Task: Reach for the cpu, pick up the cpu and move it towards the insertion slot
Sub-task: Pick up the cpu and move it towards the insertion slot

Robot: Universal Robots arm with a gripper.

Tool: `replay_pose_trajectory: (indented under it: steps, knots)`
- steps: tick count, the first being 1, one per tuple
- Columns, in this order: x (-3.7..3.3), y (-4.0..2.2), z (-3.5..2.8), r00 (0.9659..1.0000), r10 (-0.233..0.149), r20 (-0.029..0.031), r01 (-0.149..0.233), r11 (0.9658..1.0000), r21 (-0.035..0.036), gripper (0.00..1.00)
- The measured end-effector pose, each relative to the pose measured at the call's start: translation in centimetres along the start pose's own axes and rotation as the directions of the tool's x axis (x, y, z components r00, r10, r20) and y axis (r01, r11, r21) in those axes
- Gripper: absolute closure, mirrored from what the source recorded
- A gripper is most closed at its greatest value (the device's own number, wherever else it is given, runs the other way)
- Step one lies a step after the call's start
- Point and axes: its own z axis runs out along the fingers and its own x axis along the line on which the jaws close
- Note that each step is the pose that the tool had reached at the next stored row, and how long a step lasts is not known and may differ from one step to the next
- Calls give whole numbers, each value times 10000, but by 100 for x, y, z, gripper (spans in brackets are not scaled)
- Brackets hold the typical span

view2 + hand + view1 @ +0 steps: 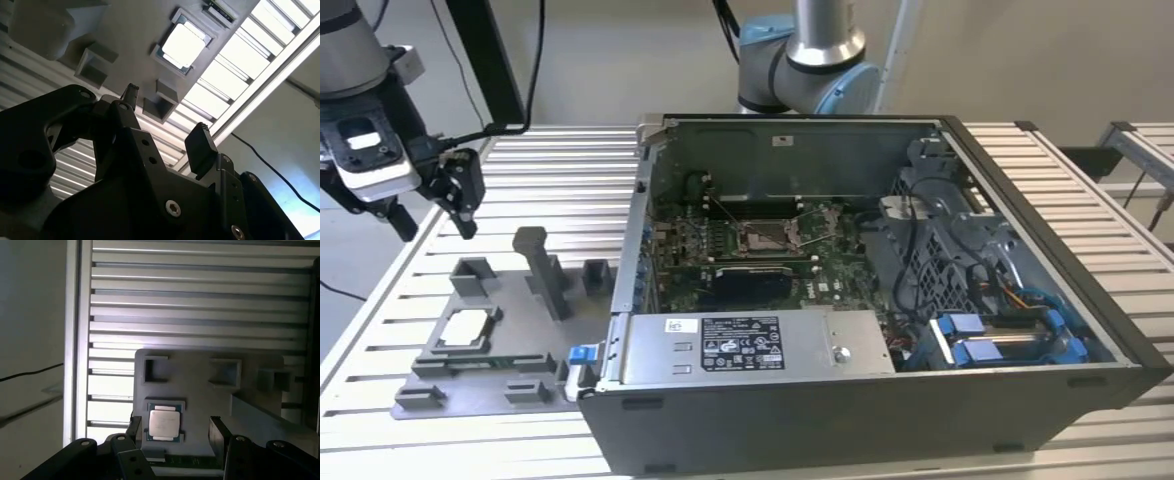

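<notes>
"So, where is your hand (430, 215) right now?"

"Up in the air, off the open computer case (854, 410) on the exterior view's left. It is spread wide and carries nothing."

"And the chip (470, 325)?"

"Lying flat, pale face up, in a square pocket of the grey holder plate (507, 372). That plate sits on the slatted surface (560, 150) just beside the case. In the first wrist view the chip (164, 423) shows between my two fingers (218, 430), apart from both."

"The socket (767, 235)?"

"Inside the case, on the green board (825, 268). It's a metal-framed square with a dark centre."
</notes>
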Motion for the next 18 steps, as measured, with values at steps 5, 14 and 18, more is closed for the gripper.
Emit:
replay_pose_trajectory:
  steps: [5,14,18]
  knots:
    - [0,-2,66,10000,0,-1,0,10000,0,0]
    - [0,-6,156,10000,0,-2,0,10000,0,0]
    - [0,-7,192,10000,0,-2,0,10000,0,0]
